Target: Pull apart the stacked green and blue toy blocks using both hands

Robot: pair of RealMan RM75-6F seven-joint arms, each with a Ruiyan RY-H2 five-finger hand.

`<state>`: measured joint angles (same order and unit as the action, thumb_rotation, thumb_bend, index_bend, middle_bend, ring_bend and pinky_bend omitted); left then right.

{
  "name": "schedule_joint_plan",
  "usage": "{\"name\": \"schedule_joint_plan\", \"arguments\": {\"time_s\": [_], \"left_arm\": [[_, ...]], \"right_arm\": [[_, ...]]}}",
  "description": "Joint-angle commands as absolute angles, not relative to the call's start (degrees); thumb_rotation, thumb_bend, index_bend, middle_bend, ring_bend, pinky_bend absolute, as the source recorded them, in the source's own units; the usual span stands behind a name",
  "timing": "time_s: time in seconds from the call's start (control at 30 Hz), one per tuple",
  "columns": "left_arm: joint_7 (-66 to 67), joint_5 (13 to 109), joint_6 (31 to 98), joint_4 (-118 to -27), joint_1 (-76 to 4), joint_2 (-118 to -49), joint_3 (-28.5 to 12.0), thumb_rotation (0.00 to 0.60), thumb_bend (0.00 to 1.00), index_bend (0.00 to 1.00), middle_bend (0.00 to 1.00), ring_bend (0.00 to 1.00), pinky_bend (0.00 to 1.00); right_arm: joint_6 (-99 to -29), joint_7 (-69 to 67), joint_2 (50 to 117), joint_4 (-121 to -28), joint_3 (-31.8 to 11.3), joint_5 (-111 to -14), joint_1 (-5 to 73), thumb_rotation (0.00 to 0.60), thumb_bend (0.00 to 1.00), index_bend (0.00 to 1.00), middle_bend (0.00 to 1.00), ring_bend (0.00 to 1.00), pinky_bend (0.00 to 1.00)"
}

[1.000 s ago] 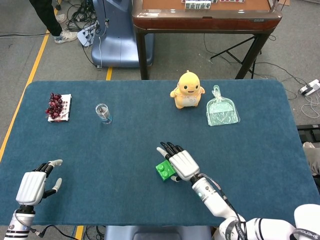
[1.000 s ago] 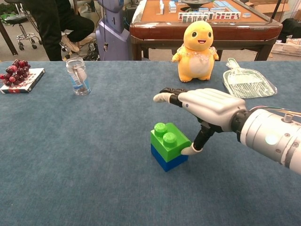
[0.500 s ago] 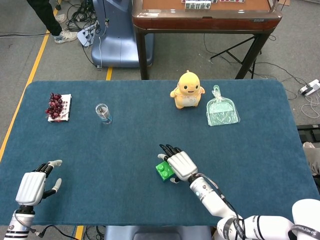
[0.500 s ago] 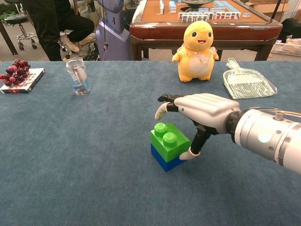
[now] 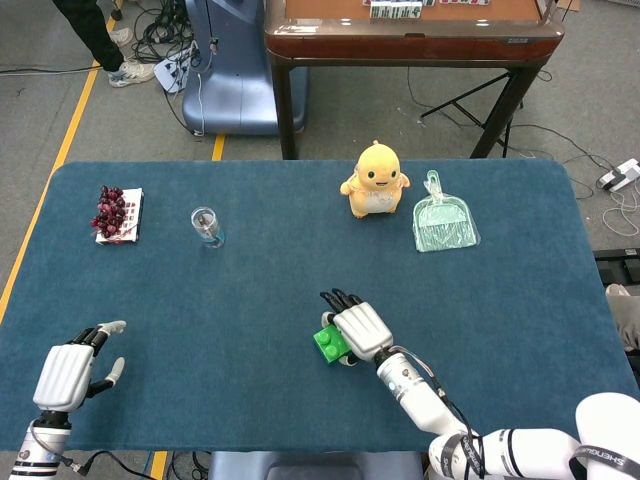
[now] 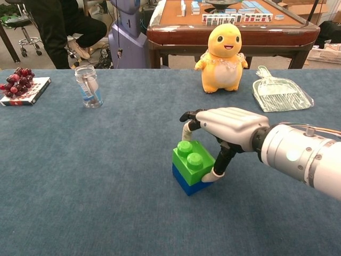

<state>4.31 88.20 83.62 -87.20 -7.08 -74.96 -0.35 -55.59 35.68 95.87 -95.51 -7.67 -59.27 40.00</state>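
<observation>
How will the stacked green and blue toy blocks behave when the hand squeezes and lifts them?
The green plastic block stacked on the blue plastic block looks rigid, so it should not deform. Its smooth sides may slip between the right hand fingers. It probably lifts easily, both blocks together.

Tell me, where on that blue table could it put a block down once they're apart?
The widest bare stretch lies between the left hand and the stacked blocks, below the glass jar. The cloth right of the right hand, below the dustpan, is also bare. The duck toy and dustpan crowd the far edge.
</observation>
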Motion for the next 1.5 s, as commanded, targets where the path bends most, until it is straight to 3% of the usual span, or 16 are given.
{"name": "schedule_joint_plan", "arguments": {"time_s": [0.03, 0.33, 0.5, 0.6, 0.63, 0.73, 0.83, 1.2, 1.5], "left_arm": [[4.37, 88.19, 83.55, -87.22, -7.12, -74.99, -0.35, 0.600, 0.40, 0.31, 0.34, 0.34, 0.56], [4.82, 88.54, 83.44, -88.07, -7.49, -74.88, -0.52, 0.600, 0.40, 0.31, 0.34, 0.34, 0.56], [4.00, 88.86, 83.41, -89.96, -8.24, -74.56, -1.29, 0.600, 0.40, 0.34, 0.44, 0.47, 0.65], [3.97, 89.68, 83.20, -91.46, -9.24, -74.10, -1.95, 0.600, 0.36, 0.32, 0.56, 0.65, 0.86], [4.63, 89.90, 82.83, -92.13, -9.75, -73.96, -2.19, 0.600, 0.30, 0.30, 0.65, 0.75, 0.95], [5.97, 90.22, 81.23, -94.58, -11.22, -73.39, -2.67, 0.600, 0.14, 0.27, 0.89, 0.94, 1.00], [6.75, 89.88, 78.39, -98.86, -13.36, -72.41, -3.43, 0.600, 0.10, 0.26, 0.99, 1.00, 1.00], [13.81, 85.39, 71.57, -112.05, -20.31, -71.91, -8.33, 0.600, 0.09, 0.27, 1.00, 1.00, 1.00], [17.49, 78.63, 68.88, -116.82, -24.06, -75.88, -10.77, 0.600, 0.09, 0.22, 1.00, 1.00, 1.00]], "right_arm": [[-55.96, 35.12, 95.72, -95.67, -7.55, -59.38, 40.07, 0.600, 0.07, 0.45, 0.10, 0.00, 0.16], [-57.25, 32.41, 94.75, -96.72, -7.82, -60.18, 39.97, 0.600, 0.07, 0.57, 0.15, 0.00, 0.16], [-58.52, 29.85, 91.60, -100.04, -9.17, -60.80, 39.40, 0.600, 0.07, 0.58, 0.15, 0.00, 0.16], [-60.26, 30.13, 88.75, -102.68, -9.71, -61.77, 38.97, 0.600, 0.06, 0.58, 0.15, 0.00, 0.16], [-61.00, 30.03, 87.62, -103.91, -9.98, -61.99, 38.69, 0.600, 0.06, 0.58, 0.15, 0.00, 0.16], [-62.16, 29.31, 84.90, -106.72, -10.73, -61.95, 38.09, 0.600, 0.06, 0.58, 0.15, 0.00, 0.16], [-63.60, 28.45, 81.80, -109.56, -11.73, -62.12, 37.43, 0.600, 0.06, 0.58, 0.15, 0.00, 0.16], [-66.46, 25.12, 75.50, -116.32, -14.64, -62.78, 36.42, 0.600, 0.06, 0.58, 0.15, 0.00, 0.16], [-66.22, 23.68, 76.27, -118.08, -15.86, -61.53, 37.97, 0.600, 0.06, 0.58, 0.15, 0.00, 0.16]]}}
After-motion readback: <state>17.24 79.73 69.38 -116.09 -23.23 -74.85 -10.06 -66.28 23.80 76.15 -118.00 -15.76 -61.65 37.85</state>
